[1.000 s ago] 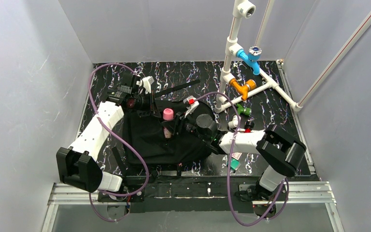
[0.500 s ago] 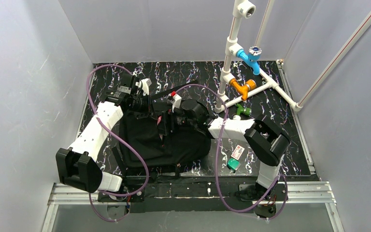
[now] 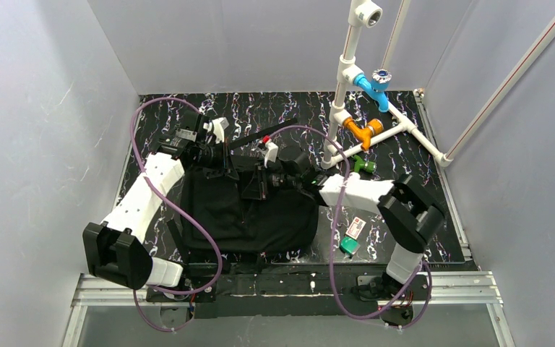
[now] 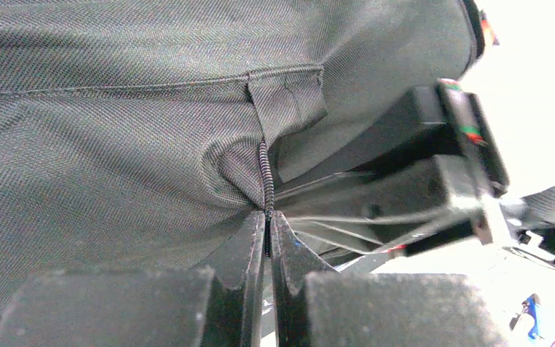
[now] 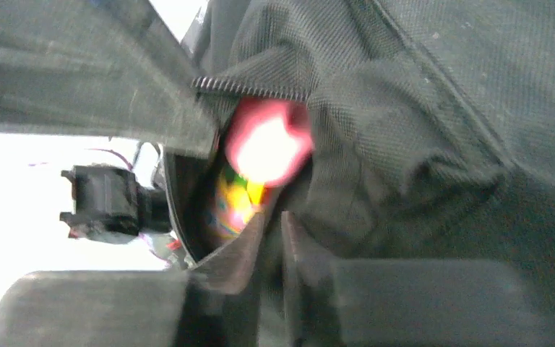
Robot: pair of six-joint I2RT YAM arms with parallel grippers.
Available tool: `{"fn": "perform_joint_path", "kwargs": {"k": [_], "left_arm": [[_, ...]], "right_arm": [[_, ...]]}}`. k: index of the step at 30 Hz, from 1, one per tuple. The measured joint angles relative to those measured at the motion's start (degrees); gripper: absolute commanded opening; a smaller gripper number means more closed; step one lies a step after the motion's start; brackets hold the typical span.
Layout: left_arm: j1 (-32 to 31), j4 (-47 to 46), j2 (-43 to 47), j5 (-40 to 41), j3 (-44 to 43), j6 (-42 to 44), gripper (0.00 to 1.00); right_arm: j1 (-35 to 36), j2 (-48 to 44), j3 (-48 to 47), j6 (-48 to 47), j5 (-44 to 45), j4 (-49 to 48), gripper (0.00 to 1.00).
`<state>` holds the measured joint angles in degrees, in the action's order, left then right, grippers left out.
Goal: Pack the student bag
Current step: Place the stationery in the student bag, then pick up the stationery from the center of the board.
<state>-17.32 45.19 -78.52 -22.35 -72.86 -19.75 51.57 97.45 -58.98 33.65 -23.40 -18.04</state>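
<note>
The student bag point(image 3: 249, 213), a big black fabric backpack, lies flat in the middle of the table. My left gripper point(image 3: 220, 160) is at its far left corner, shut on the zipper edge point(image 4: 267, 181) of the opening. My right gripper point(image 3: 256, 181) is at the opening's rim. In the right wrist view, the right gripper point(image 5: 273, 231) has its fingers close together with a narrow dark gap. Whether fabric is pinched there is unclear. Through the opening I see a pink item point(image 5: 267, 141) and something multicoloured point(image 5: 233, 199) inside the bag point(image 5: 433, 144).
A white pipe frame stands at the back right with a blue valve point(image 3: 374, 83), an orange fitting point(image 3: 363, 131) and a green fitting point(image 3: 362, 165). A small red-and-white card point(image 3: 355, 227) and a green item point(image 3: 349, 245) lie right of the bag. A black strap point(image 3: 264, 134) trails behind it.
My right gripper moved left and farther over the bag's opening. The pink item it carried above the bag no longer shows from above and sits inside. The left gripper kept its hold.
</note>
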Motion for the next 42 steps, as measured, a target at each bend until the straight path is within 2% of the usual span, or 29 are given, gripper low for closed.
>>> {"fn": "perform_joint_path", "kwargs": {"k": [3, 4, 7, 10, 15, 18, 21, 25, 30, 35, 39, 42], "left_arm": [[0.00, -0.37, 0.15, -0.26, 0.07, -0.37, 0.00], [0.00, -0.42, 0.20, -0.39, 0.15, -0.46, 0.00], [0.15, -1.16, 0.20, 0.28, 0.87, -0.50, 0.00], [0.22, -1.70, 0.20, 0.28, 1.36, -0.81, 0.00], [0.22, -2.29, 0.55, 0.48, 1.86, -0.79, 0.00], [0.22, -2.91, 0.55, 0.48, 2.19, -0.79, 0.00], [0.22, -3.37, 0.55, 0.42, 2.43, -0.81, 0.00], [0.22, -4.02, 0.52, 0.17, 2.91, -0.81, 0.00], [0.22, -4.42, 0.52, -0.15, 3.08, -0.79, 0.00], [0.22, -4.94, 0.52, -1.20, 3.30, -0.85, 0.00], [0.22, -5.38, 0.52, -1.68, 3.87, -0.90, 0.00], [0.22, -5.64, 0.52, -1.70, 3.93, -0.87, 0.00]], "right_arm": [[0.39, 6.10, -2.19, 3.69, -1.49, -6.67, 0.18], [0.81, 8.68, -3.72, 4.52, -1.86, -8.04, 0.24], [1.38, 11.65, -5.84, 5.20, -2.10, -8.92, 0.56], [1.77, 7.72, -7.06, 0.61, 0.07, 0.17, 0.71], [1.36, -6.21, -9.49, -9.14, 11.13, 25.03, 0.98], [1.09, -16.09, -8.79, -11.43, 18.86, 35.26, 0.98], [1.05, -24.22, -6.75, -9.77, 27.82, 42.77, 0.98], [0.85, -31.41, -0.63, -0.63, 41.03, 52.19, 0.98], [0.17, -32.09, 9.14, 16.33, 51.67, 63.95, 0.98], [-2.27, -36.70, 14.91, 28.44, 56.37, 67.14, 0.98], [-6.58, -37.73, 19.39, 31.34, 57.92, 67.56, 0.98], [-7.23, -39.36, 22.69, 31.28, 57.13, 66.40, 0.96]]}}
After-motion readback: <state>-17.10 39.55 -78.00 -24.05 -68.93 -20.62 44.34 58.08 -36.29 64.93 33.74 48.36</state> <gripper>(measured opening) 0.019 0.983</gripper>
